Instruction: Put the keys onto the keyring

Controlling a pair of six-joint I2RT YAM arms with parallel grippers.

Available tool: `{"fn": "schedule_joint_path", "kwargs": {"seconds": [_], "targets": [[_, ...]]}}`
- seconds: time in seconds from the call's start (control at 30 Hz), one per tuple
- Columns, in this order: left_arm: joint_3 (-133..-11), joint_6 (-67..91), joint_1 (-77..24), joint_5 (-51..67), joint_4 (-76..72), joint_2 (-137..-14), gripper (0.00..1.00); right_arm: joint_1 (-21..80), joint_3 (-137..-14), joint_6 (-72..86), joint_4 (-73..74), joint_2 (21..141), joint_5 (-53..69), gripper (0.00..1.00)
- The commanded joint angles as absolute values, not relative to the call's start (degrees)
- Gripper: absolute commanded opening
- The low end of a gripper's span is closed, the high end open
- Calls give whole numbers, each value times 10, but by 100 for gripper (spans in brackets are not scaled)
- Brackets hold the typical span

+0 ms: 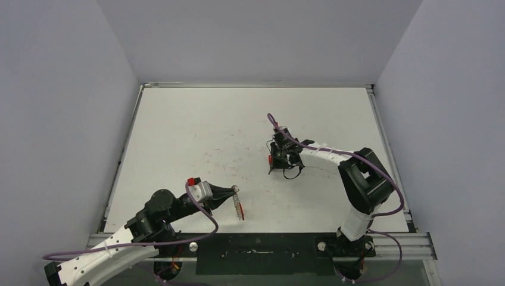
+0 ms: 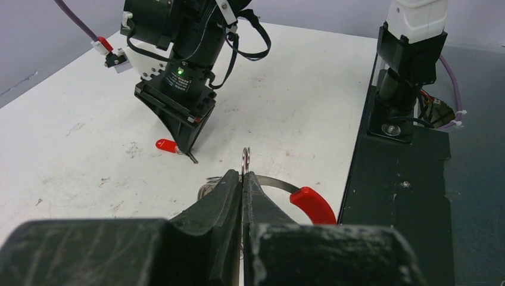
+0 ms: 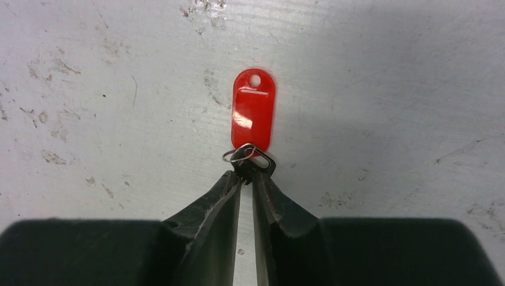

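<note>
Nearest the arms' bases, the left gripper [image 2: 243, 177] has its fingers pressed fully together on the keyring [image 2: 245, 158]. A short arc of the wire stands up just above the fingertips. The rest of the loop curves away to the gripper's right, where the red sleeve [image 2: 311, 204] hangs below and beside the fingers. Holding the loop out in the air like this probably keeps the wire steady and within reach, so that a key can be brought to it instead of chased across the table [image 1: 196, 119].

Farther out, well ahead of the left gripper, the right gripper [image 3: 247, 174] slants down at the table. Its fingers are almost together, with only a thin slit between them, and they nip the dark head of the red-tagged key [image 3: 254, 110] between their tips. The key's red plastic tag lies flat on the surface, directly beyond the fingertips. Gripping the key's head leaves the tag and its hole uncovered. That is likely deliberate, though whether the grip is firm enough to lift the key cannot be told from here.
</note>
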State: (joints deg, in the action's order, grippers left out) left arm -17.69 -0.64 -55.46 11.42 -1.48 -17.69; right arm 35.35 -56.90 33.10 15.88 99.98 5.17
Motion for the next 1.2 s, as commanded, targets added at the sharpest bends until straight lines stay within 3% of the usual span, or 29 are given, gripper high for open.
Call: {"fn": "schedule_joint_path", "kwargs": {"seconds": [0.0, 0.13, 0.4, 0.53, 0.6, 0.73, 1.17], "targets": [[-187, -3, -557, 122, -45, -173, 0, 359, -577, 335, 146, 989, 43, 12], [-187, -3, -558, 118, -45, -174, 0, 359, -579, 320, 161, 977, 41, 0], [-187, 16, -558, 117, -48, -182, 0, 359, -583, 276, 183, 958, 56, 0], [-187, 19, -557, 117, -52, -187, 0, 359, -593, 274, 184, 962, 71, 7], [-187, 19, -558, 118, -52, -189, 0, 359, -600, 277, 184, 968, 74, 18], [-185, 22, -558, 119, -56, -190, 0, 362, -617, 286, 186, 984, 75, 29], [-179, 22, -557, 128, -69, -192, 0, 375, -656, 310, 228, 1023, 10, 33]]}}
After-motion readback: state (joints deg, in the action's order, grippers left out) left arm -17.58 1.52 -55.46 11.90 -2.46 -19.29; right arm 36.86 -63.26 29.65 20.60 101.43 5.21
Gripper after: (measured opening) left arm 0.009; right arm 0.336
